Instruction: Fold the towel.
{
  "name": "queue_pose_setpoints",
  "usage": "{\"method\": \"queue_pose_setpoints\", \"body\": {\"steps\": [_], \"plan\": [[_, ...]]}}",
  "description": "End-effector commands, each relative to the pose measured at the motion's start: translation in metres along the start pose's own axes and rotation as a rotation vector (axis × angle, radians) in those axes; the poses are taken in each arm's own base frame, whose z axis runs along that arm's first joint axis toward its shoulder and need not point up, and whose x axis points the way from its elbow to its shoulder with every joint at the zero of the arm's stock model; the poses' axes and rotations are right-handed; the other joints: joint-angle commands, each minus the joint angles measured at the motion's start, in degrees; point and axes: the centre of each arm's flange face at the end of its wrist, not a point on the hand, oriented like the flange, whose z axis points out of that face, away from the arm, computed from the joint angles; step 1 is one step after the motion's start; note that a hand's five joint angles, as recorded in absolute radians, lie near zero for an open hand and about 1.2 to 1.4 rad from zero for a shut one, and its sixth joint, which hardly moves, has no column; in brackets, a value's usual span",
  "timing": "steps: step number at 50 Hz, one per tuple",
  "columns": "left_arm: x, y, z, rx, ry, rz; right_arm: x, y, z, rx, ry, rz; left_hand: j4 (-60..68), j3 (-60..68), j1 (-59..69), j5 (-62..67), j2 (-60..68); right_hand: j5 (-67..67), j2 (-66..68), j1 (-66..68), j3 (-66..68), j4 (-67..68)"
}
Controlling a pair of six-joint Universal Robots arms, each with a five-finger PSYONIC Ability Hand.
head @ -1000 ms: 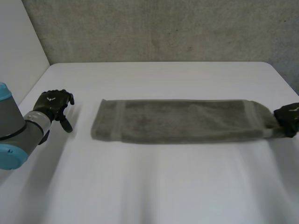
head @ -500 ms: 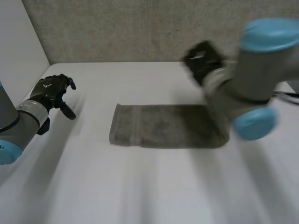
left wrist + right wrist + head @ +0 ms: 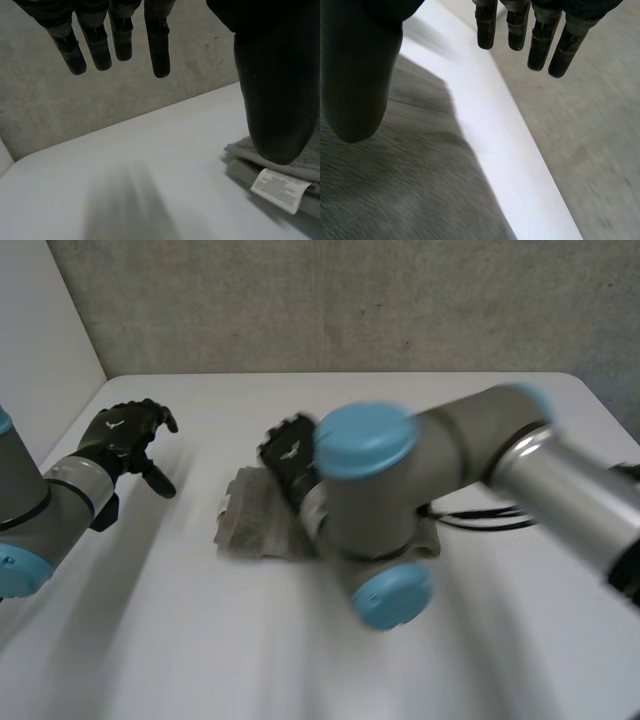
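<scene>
A grey-brown terry towel (image 3: 250,525), plain with a fine nubbly weave, lies on a smooth plain white table (image 3: 150,640). A small white care label (image 3: 277,187) on the towel carries rows of dark print. The left hand (image 3: 125,435) and the right hand (image 3: 290,465) are both matte black. The arms (image 3: 460,455) are grey with light-blue caps (image 3: 365,440). The concrete wall (image 3: 350,300) behind is mottled grey, flecked darker.

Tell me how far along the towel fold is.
Done: the towel lies as a short stack, its layered edges and label showing in the left wrist view. In hand: nothing is gripped; the right hand is open over the towel's left end, and the left hand hangs open beside it, off the cloth. Left: perhaps one more fold or a tidy, since the stack looks rumpled.
</scene>
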Motion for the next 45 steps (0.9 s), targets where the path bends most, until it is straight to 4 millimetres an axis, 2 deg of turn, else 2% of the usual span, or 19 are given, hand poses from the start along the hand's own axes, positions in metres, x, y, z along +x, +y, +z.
{"method": "queue_pose_setpoints", "body": {"steps": [1,3,4,6,7,9,10,11,12,14,17,20,27,31,38,45], "plan": [[0.024,0.002,-0.005,-0.005,0.059,0.008,0.067,0.025,-0.028,-0.074,0.029,0.215,-4.24,-3.88,-4.29,-2.34,-3.6,-1.65,-3.09,-2.09,-2.4,-2.81],[0.037,0.004,-0.009,-0.009,0.092,0.013,0.079,0.058,-0.042,-0.154,0.01,0.272,-4.24,-3.88,-4.29,-2.34,-3.6,0.36,-1.09,-0.08,-0.39,-0.8],[0.037,0.004,-0.009,-0.009,0.092,0.013,0.079,0.058,-0.042,-0.155,0.009,0.272,-4.24,-3.88,-4.29,-2.34,-3.6,0.37,-1.08,-0.07,-0.38,-0.79],[0.042,0.006,-0.011,-0.015,0.105,0.013,0.083,0.091,-0.053,-0.21,-0.001,0.317,-4.24,-3.88,-4.29,-2.34,-3.6,4.72,3.27,4.28,3.97,3.56],[0.045,0.006,-0.013,-0.018,0.112,0.014,0.083,0.091,-0.053,-0.21,-0.001,0.317,-4.24,-3.88,-4.29,-2.34,-3.6,4.74,3.3,4.3,3.99,3.58],[0.048,0.008,-0.014,-0.022,0.118,0.016,0.083,0.121,-0.059,-0.242,0.013,0.347,-4.24,-3.88,-4.29,-2.34,-3.6,9.43,7.99,8.99,8.68,8.27],[0.049,0.008,-0.015,-0.024,0.123,0.016,0.083,0.121,-0.059,-0.242,0.013,0.347,-4.24,-3.88,-4.29,-2.34,-3.6,9.45,8.01,9.01,8.7,8.29],[0.05,0.009,-0.015,-0.025,0.126,0.018,0.082,0.134,-0.061,-0.254,0.027,0.355,-4.24,-3.88,-4.29,-2.34,-3.6,11.62,10.17,11.18,10.87,10.46],[0.051,0.009,-0.015,-0.025,0.126,0.018,0.082,0.134,-0.061,-0.255,0.027,0.355,-4.24,-3.88,-4.29,-2.34,-3.6,11.64,10.19,11.2,10.89,10.48],[0.052,0.01,-0.015,-0.027,0.131,0.019,0.082,0.15,-0.063,-0.258,0.056,0.364,-4.24,-3.88,-4.29,-2.34,-3.6,18.67,17.23,18.23,17.92,17.51],[0.054,0.011,-0.016,-0.03,0.134,0.019,0.081,0.158,-0.061,-0.242,0.077,0.359,-4.24,-3.88,-4.29,-2.34,-3.6,24.4,22.96,23.96,23.65,23.24],[0.054,0.011,-0.016,-0.031,0.134,0.019,0.08,0.16,-0.06,-0.235,0.082,0.353,-4.24,-3.88,-4.29,-2.34,-3.6,25.1,23.65,24.65,24.35,23.94],[0.054,0.014,-0.018,-0.042,0.134,0.017,0.075,0.168,-0.056,-0.233,0.083,0.357,-4.24,-3.88,-4.29,-2.34,-3.6,38.37,36.93,37.93,37.62,37.21],[0.054,0.014,-0.018,-0.04,0.134,0.016,0.074,0.17,-0.054,-0.233,0.086,0.358,-4.24,-3.88,-4.29,-2.34,-3.6,36.7,35.26,36.26,35.95,35.54],[0.055,0.015,-0.018,-0.042,0.136,0.016,0.071,0.164,-0.056,-0.224,0.089,0.389,-4.24,-3.88,-4.29,-2.34,-3.6,17.9,16.46,17.46,17.15,16.74],[0.054,0.014,-0.018,-0.042,0.133,0.015,0.069,0.16,-0.055,-0.199,0.091,0.439,-4.24,-3.88,-4.29,-2.34,-3.6,18.7,17.26,18.26,17.96,17.54]]}}
